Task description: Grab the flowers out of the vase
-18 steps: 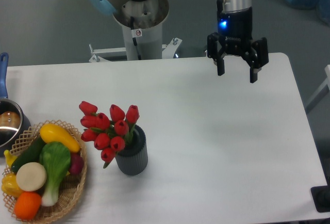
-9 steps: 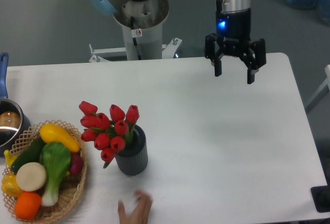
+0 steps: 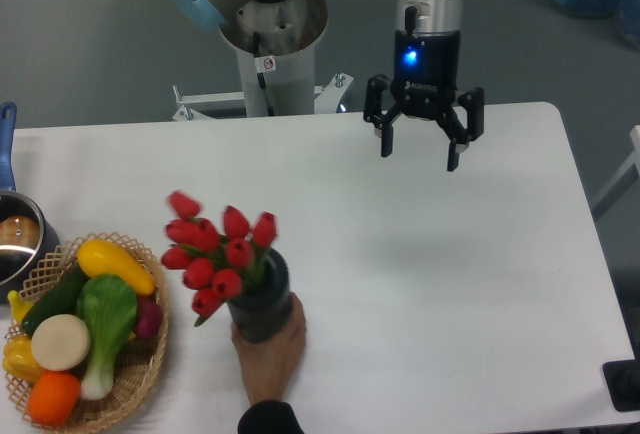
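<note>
Task not started: hand [image 3: 418, 145] hangs open and empty above the counter's [image 3: 450, 254] far side, well apart from the red tulips [image 3: 213, 250]. They sit in the ribbed grey vase [image 3: 261, 299], gripped by a person's hand [image 3: 272, 349].

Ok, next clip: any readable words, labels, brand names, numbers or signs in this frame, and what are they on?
None can be read.
Small red-and-white tag on a hanging black cable: a round sign with print, too small to read.
Pale lettering on the gripper body: too blurred to read.
</note>
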Action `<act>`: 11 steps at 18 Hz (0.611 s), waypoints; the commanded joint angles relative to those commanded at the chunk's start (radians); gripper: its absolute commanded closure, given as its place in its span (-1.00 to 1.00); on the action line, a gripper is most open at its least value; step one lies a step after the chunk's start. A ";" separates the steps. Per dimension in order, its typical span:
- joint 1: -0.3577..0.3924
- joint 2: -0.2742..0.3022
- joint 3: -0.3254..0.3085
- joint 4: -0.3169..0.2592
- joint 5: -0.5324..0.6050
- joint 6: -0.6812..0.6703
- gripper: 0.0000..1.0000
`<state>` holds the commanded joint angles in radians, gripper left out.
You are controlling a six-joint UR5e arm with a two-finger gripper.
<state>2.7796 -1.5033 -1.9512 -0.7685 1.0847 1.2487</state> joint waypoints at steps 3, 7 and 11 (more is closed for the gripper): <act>-0.006 0.002 -0.005 -0.002 -0.014 -0.020 -1.00; -0.032 -0.012 -0.005 0.002 -0.012 -0.100 -1.00; -0.064 -0.060 0.005 0.023 -0.104 -0.091 -1.00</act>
<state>2.7152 -1.5630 -1.9466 -0.7456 0.9807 1.1581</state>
